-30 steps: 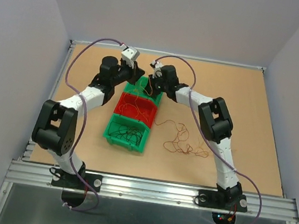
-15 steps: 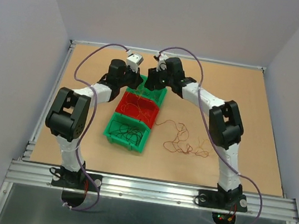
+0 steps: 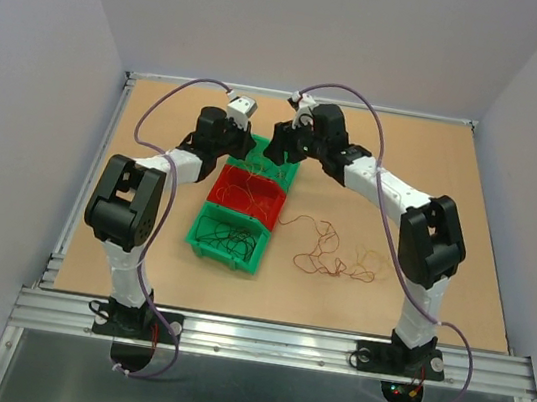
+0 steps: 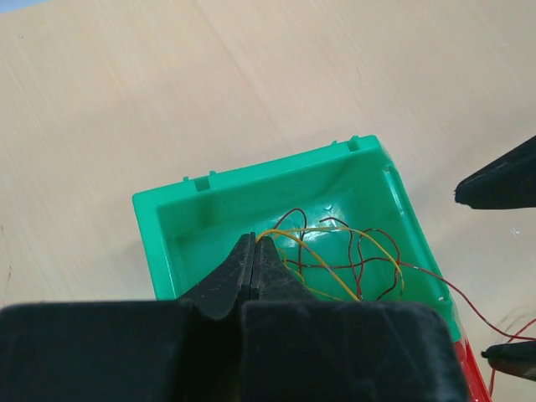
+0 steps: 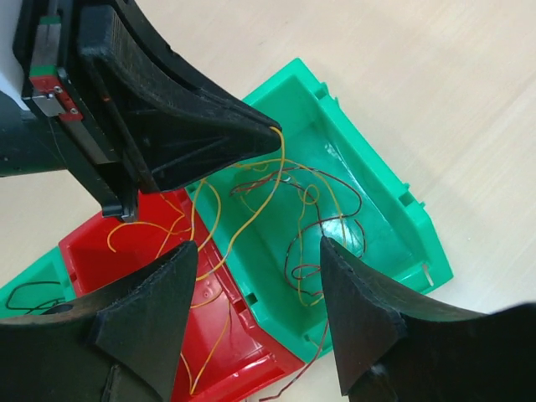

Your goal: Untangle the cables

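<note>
My left gripper [image 4: 254, 240] is shut on a yellow cable [image 4: 296, 229] over the far green bin [image 4: 167, 226]. In the right wrist view the left gripper [image 5: 272, 134] has that yellow cable [image 5: 282, 159] hanging from its tips and trailing into the red bin [image 5: 92, 251]. Reddish-brown and yellow cables [image 5: 310, 234] lie curled in the far green bin [image 5: 394, 218]. My right gripper [image 5: 257, 245] hovers open above both bins, holding nothing. From above, the left gripper [image 3: 244, 145] and right gripper [image 3: 278, 150] nearly meet. A loose tangle of cables [image 3: 329, 256] lies on the table.
Three bins stand in a row: the far green bin [image 3: 289, 174], the red bin [image 3: 217, 191] and a near green bin [image 3: 198, 241] with dark cables [image 3: 227, 240]. Thick purple arm cables [image 3: 162, 104] arch over both arms. The right gripper's fingers [image 4: 502, 180] show at the left wrist view's right edge.
My right gripper has opened from shut and lifted slightly. The left arm has shifted only slightly, keeping its shut gripper with the yellow cable over the far green bin.
</note>
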Available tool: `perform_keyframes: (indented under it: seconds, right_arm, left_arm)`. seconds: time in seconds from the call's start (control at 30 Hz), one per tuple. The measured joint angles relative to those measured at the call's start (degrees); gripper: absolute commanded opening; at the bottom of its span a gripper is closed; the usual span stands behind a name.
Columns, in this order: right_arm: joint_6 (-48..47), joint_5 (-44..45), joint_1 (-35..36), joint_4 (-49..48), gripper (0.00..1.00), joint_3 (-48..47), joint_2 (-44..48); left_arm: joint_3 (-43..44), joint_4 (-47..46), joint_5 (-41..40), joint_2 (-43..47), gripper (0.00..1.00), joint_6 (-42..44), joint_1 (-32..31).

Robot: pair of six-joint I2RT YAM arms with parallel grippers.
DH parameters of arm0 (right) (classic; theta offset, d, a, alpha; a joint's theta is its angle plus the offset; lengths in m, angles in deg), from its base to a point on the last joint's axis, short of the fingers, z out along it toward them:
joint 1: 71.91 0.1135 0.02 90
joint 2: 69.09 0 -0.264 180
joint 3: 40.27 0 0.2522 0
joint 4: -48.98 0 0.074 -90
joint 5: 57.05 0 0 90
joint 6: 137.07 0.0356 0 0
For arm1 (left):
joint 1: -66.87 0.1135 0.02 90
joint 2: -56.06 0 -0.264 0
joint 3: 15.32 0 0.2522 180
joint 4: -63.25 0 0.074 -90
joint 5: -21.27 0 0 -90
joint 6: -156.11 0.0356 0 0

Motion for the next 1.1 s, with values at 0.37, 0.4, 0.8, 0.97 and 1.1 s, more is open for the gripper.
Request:
perform_keyframes:
  seconds: [0.37,0.4,0.8,0.97,1.1]
  right_arm:
    - [1.2,-5.0,0.0,-0.7,0.49,-0.6,-7.6]
    - [1.8,-5.6,0.0,-0.7,0.40,-0.6,-8.3]
    - [2.1,-7.4,0.0,-3.1,0.01,-0.7,-6.2]
    - [2.1,-7.3,0.4,-3.9,0.00,1.9,2.2]
    - [2.1,-7.4,1.3,-4.5,0.00,2.0,9.5]
  left_arm:
    - [0.0,-2.7,1.3,0.0,0.00,-1.8,0.0]
    - [0.0,-2.9,1.5,0.0,0.00,-1.9,0.0]
    - [-4.3,-3.4,5.3,9.0,0.00,-1.9,0.0]
    - [-7.3,-3.7,7.8,19.6,0.00,-1.7,0.0]
    - [-9.0,-4.1,9.5,27.9,0.00,-1.7,0.0]
